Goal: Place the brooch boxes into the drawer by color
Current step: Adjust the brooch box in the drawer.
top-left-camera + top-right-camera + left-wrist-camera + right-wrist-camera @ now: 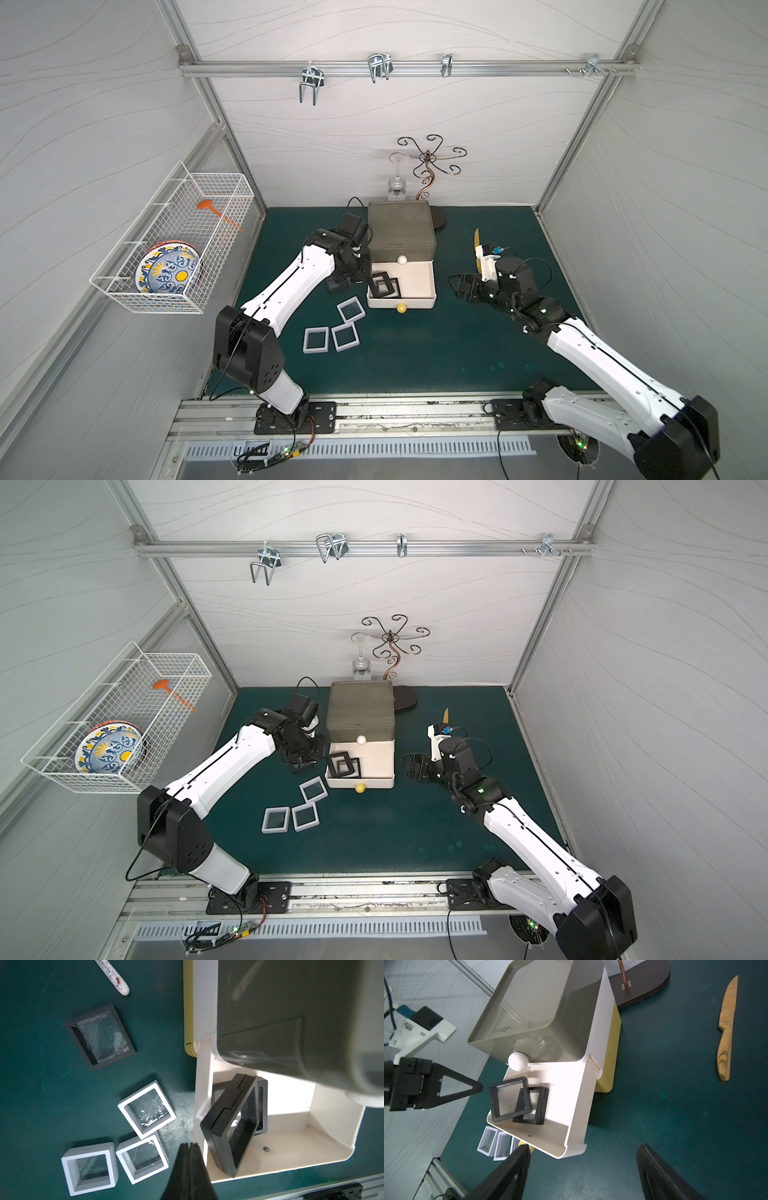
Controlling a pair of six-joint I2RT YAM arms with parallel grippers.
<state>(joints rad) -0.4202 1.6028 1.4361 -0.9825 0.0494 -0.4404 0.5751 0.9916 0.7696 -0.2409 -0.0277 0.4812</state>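
Honestly, it all comes down to side — the one black brooch box (99, 1036) not yet put away lies flat on the bench (415, 365) just left of the drawer (401, 232), right by the left hand (190, 1146), which is clenched on nothing. Over on the drawer's far side the right hand (455, 287) is spread wide and empty, so I'd call the left arm nearer. Two black boxes (508, 1101) already sit in the pulled-out white tier (415, 282) — one propped on its side wall. Three white boxes (345, 336) wait on the bench nearby.
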